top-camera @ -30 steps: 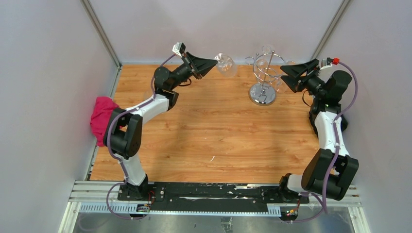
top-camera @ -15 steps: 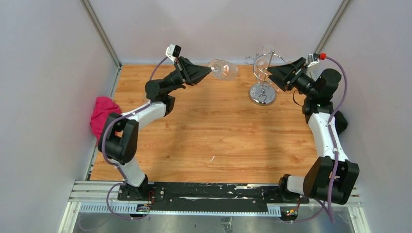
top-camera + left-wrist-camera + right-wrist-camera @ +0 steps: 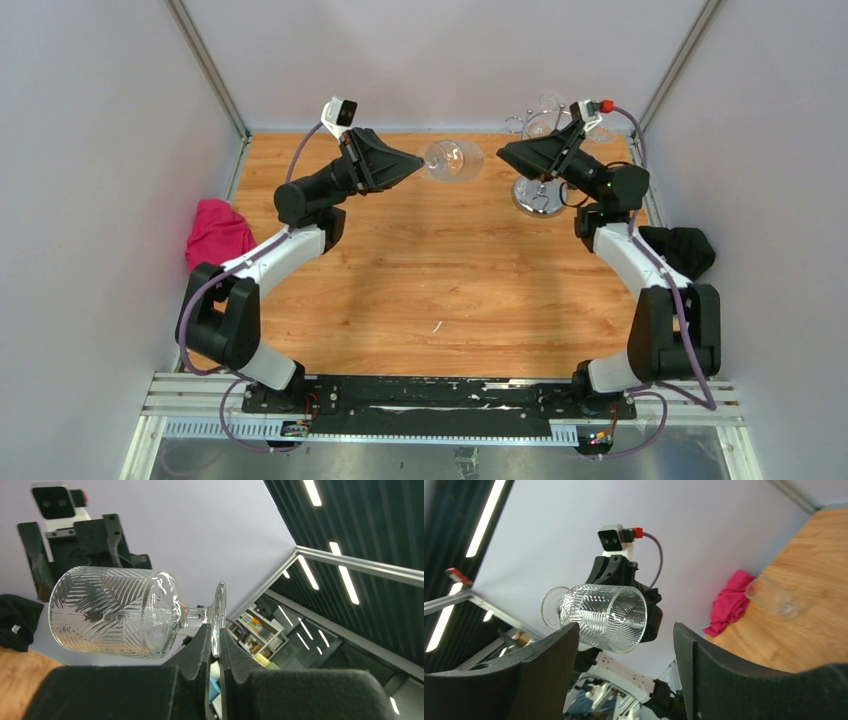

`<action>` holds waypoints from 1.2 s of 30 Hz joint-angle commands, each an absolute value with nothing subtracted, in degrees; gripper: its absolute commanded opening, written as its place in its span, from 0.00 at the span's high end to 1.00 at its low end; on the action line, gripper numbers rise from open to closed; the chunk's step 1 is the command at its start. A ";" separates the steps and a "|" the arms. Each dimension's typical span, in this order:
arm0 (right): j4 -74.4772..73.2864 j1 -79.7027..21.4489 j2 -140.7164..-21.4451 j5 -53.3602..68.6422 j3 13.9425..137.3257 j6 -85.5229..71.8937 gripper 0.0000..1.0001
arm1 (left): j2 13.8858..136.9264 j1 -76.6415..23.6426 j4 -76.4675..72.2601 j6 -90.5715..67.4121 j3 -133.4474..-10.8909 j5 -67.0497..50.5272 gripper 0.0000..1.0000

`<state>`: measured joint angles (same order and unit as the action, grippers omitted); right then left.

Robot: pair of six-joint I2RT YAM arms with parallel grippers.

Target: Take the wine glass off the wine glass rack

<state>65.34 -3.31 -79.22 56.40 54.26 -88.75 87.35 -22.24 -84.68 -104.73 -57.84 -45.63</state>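
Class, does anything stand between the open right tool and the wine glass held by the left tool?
Nothing visible does. Only open air separates the right tool from the bowl of the wine glass. The left tool grips its foot; the wine glass rack stands aside, beside the right arm.

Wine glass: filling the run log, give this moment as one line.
wine glass: off rack, sideways in air | left hand: shut on its foot | right hand: open, facing bowl

Left arm [image 3: 268,252] and right arm [image 3: 628,252]: white links, black joints, purple cables [image 3: 659,550]; left gripper [image 3: 418,163], right gripper [image 3: 504,152] are matte black wedges.
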 commanded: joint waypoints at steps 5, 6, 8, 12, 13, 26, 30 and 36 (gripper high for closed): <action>91.43 -11.76 -84.26 53.68 53.83 -102.50 0.34 | 83.78 -21.98 -89.23 -103.67 -57.10 -45.82 1.00; 91.45 -12.44 -83.97 53.65 53.87 -102.00 0.34 | 83.95 -21.97 -89.21 -103.56 -57.05 -45.84 1.00; 91.49 -13.62 -83.50 53.05 53.58 -101.38 0.34 | 84.12 -21.97 -89.25 -103.40 -56.89 -45.79 1.00; 91.45 -14.14 -81.93 51.81 52.40 -100.56 0.33 | 84.70 -21.89 -89.22 -103.23 -56.94 -45.79 1.00; 91.41 -14.26 -81.61 51.76 52.34 -100.55 0.33 | 84.79 -21.89 -89.22 -103.14 -56.94 -45.79 1.00; 91.48 -22.60 -86.13 52.10 57.22 -96.79 0.38 | 87.62 -21.88 -89.31 -102.97 -60.69 -47.23 1.00; 91.49 -23.24 -85.00 51.50 58.42 -94.46 0.43 | 87.85 -21.29 -89.39 -103.01 -60.54 -47.88 1.00; 91.45 -23.29 -82.50 50.55 58.02 -92.88 0.52 | 88.75 -19.70 -89.39 -102.53 -59.28 -48.80 1.00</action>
